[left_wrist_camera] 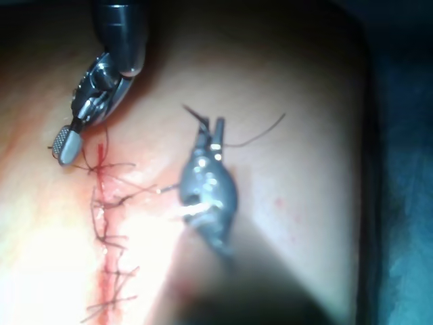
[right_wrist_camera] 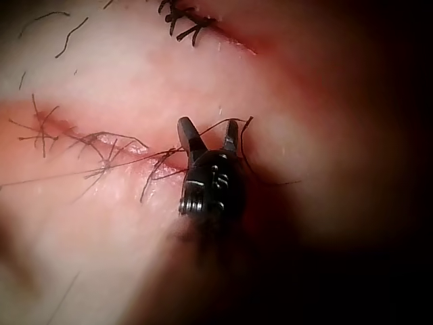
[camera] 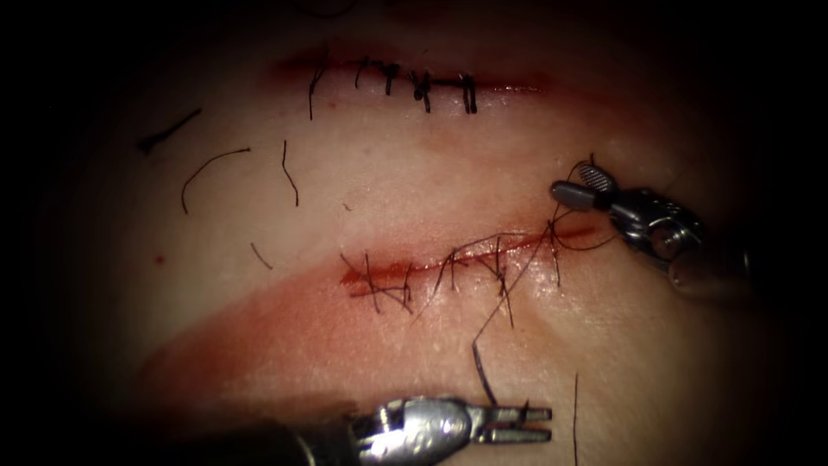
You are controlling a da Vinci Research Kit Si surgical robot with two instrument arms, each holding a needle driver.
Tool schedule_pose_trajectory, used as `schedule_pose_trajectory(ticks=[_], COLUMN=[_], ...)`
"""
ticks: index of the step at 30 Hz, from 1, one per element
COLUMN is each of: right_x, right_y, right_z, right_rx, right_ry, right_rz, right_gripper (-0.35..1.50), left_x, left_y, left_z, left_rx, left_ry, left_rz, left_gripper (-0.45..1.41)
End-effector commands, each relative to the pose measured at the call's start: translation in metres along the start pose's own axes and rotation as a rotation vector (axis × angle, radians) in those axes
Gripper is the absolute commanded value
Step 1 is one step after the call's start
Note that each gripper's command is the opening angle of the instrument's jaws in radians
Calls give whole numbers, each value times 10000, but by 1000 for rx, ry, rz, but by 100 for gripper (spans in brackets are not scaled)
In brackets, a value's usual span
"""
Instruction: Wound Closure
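Left tool point(camera: 517, 423) low in the endoscope view, below the cut point(camera: 466, 259), slim jaws nearly together and clamped on the thread point(camera: 504, 289). From there, a dark strand running up and rightward, slantwise, to the cut's right end. Right tool point(camera: 585, 186) just above that right end, jaws parted, holding nothing; ribbed inner face of one jaw turned to the lens, loose loops of thread curling around the tips. So: right tool much the nearer to where the thread leaves the tissue point(camera: 362, 173), left tool well apart at the strand's far end. Needle: cannot be made out anywhere. Cut lying left to right, crossed by several thin dark stitches, red fluid point(camera: 379, 278) glistening at its left end. Tissue pale, moist, softly shiny. Second stitched cut point(camera: 414, 82) higher up; cut ends of thread point(camera: 211, 168) strewn at upper left.
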Motion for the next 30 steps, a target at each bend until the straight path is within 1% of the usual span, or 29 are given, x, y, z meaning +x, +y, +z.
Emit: schedule_pose_trajectory(ticks=[1, 5, 8, 15, 18, 20, 21, 22, 23, 24, 29, 30], right_x=[-8, -12, -17, -19, -19, -19, -19, -19, -20, -21, -20, -21], right_y=[-2, -7, -13, -20, -24, -27, -28, -28, -28, -28, -26, -25], right_z=[7, 17, 28, 43, 47, 49, 49, 48, 48, 48, 50, 47], right_rx=[8, 35, 64, 93, 107, 121, 122, 123, 124, 126, 123, 126], right_ry=[-5, -31, -49, -68, -75, -86, -86, -86, -86, -88, -118, -117], right_rz=[3, 6, 15, 26, 26, 31, 30, 30, 30, 29, 32, 7], right_gripper=[99, 98, 93, 88, 81, 64, 52, 35, 7, -35, -35, -35], left_x=[-5, -3, -2, -2, -2, -2, -2, -2, -2, -2, 0, 2], left_y=[3, 6, 8, 10, 10, 10, 10, 10, 10, 10, 7, 2], left_z=[8, 9, 9, 4, 3, 3, 3, 3, 3, 3, -2, -7], left_rx=[-2, -6, -8, -13, -14, -14, -14, -14, -14, -15, -21, -19], left_ry=[2, 3, 4, 2, 2, 2, 2, 2, 2, 2, 6, 6], left_rz=[-2, -1, -1, -1, 0, 0, 0, 0, 0, -1, -3, -6], left_gripper=[-45, -45, -45, -45, -45, -45, -45, -45, -45, -45, -45, -45])
